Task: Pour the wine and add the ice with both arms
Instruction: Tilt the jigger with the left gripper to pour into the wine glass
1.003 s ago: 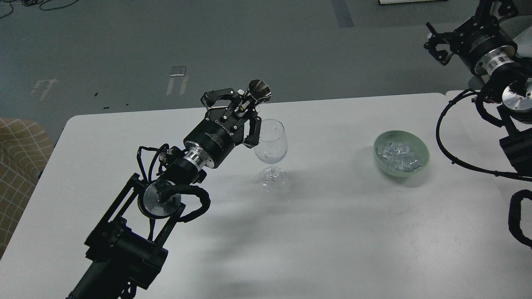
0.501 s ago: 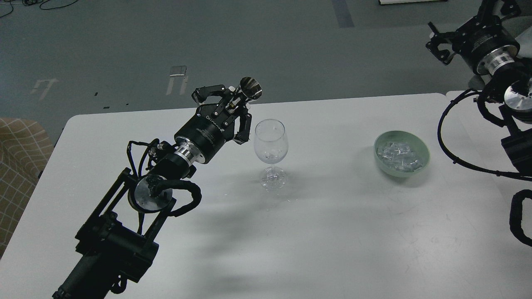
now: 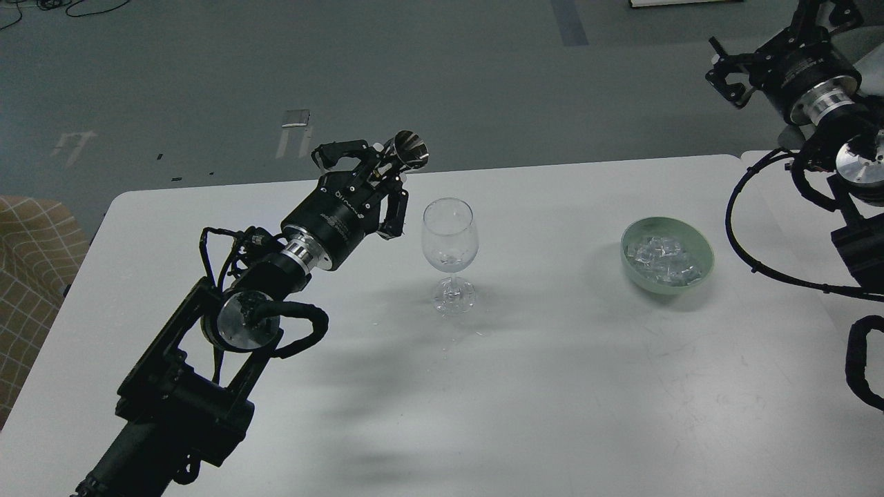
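A clear wine glass stands upright near the middle of the white table. A little clear wine lies in the bottom of its bowl, barely visible. My left gripper is left of the glass rim and clear of it. It is shut on a small silver metal cup, tilted with its mouth facing right and towards me. A pale green bowl at the right holds several clear ice cubes. My right gripper hangs high at the far right, above and beyond the bowl; its fingers are spread wide open.
A second white surface adjoins the table at the right, under my right arm's looping cable. A checked tan seat stands off the table's left edge. Grey floor lies beyond the far edge.
My left gripper has drawn back to the left, away from the wine glass, carrying the metal cup. The right arm has barely moved.
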Motion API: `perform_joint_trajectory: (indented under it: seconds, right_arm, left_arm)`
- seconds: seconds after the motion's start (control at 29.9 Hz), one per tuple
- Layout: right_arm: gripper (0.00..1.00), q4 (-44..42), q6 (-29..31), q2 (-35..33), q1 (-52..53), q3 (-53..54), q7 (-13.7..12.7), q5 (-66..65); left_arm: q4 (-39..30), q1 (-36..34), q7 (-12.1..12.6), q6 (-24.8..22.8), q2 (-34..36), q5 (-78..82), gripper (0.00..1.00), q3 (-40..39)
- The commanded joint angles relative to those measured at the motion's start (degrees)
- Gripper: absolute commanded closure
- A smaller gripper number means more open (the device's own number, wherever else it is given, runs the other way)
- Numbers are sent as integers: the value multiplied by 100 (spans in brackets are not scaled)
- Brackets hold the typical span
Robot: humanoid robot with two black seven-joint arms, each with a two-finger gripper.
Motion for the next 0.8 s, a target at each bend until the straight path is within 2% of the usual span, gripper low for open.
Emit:
perform_joint_trajectory:
  seconds: [0.0, 0.17, 0.77]
  right_arm:
    - [0, 0, 0, -3, -4, 0, 0, 0]
    - [0, 0, 0, -3, -4, 9, 0, 0]
    - [0, 0, 18, -3, -40, 9, 0, 0]
  left_arm:
    - [-3, 9, -1, -27, 28, 53, 75, 2]
    - [-3, 71, -1, -334, 19, 509, 75, 19]
    - [33, 97, -71, -343, 19, 1011, 75, 151]
